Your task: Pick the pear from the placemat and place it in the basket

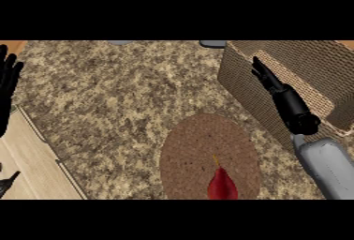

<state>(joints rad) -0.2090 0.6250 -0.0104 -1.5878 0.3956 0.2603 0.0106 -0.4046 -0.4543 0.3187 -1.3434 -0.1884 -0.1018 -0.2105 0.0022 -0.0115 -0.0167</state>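
A red pear with a thin yellow stem lies on the round brown woven placemat, near the mat's lower edge. The tan woven basket stands at the upper right. My right hand stretches with straight fingers over the basket's near wall, up and to the right of the pear and apart from it; it holds nothing. My left hand rests open at the far left edge, fingers up.
The speckled granite counter spreads across the middle. A pale wooden board lies at the lower left. Grey objects show partly at the top edge.
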